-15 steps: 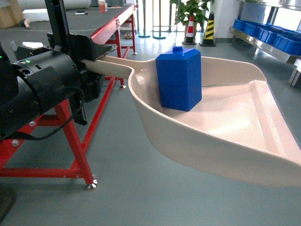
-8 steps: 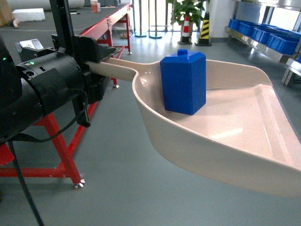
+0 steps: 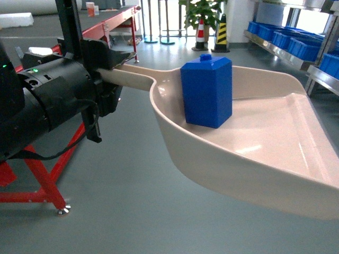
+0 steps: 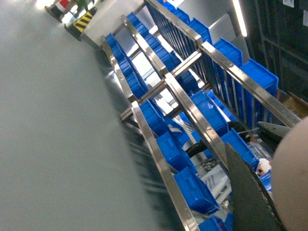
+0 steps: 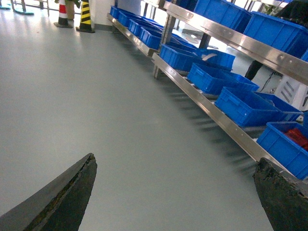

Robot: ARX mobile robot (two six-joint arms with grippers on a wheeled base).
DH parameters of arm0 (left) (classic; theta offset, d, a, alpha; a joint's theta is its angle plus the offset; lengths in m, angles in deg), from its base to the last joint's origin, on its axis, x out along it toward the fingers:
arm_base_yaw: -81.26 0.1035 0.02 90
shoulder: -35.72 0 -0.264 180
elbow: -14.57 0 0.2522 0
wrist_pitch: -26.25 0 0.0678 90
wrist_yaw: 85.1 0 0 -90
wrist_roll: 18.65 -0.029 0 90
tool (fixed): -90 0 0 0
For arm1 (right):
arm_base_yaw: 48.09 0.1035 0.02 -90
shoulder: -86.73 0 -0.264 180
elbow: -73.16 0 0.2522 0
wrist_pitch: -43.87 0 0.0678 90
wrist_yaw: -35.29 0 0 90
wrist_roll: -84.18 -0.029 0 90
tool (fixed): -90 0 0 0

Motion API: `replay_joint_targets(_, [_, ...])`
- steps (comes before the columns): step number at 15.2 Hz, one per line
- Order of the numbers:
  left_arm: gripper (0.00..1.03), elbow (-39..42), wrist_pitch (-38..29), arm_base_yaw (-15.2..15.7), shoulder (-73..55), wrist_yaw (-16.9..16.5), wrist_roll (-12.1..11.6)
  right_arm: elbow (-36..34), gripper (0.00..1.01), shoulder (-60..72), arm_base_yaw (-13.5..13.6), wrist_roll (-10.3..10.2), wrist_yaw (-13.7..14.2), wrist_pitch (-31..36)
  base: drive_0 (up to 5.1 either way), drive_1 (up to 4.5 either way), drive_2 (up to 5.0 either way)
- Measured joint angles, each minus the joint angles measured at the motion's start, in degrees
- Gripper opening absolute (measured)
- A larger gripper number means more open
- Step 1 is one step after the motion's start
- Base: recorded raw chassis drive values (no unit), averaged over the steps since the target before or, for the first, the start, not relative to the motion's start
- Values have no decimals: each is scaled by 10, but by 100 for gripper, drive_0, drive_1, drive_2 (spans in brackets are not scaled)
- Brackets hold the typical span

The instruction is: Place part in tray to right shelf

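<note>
No legible text, label, brand, number or sign is found in any of the three views. The part (image 3: 206, 92), the tray (image 3: 254, 143) and the blue crates (image 5: 245, 103) carry no readable markings; the striped cones (image 3: 220, 33) show stripes only.

This is a factory or warehouse floor. Long stainless-steel racks (image 5: 226, 122) run along one wall on several levels, loaded with rows of blue crates (image 5: 243, 103). The floor (image 5: 96, 96) is smooth grey and seamless, the kind poured in industrial halls. Red steel-framed workbenches (image 3: 114, 18) stand on levelling feet, and striped traffic cones (image 3: 220, 32) sit at the far end beside a potted plant (image 3: 198, 9) near bright windows.
</note>
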Motion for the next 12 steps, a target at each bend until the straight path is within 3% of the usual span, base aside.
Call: replay_joint_targets(12, [12, 0, 1, 4, 0, -1, 0, -1, 98, 0, 0, 0, 1, -2, 493, -252, -252])
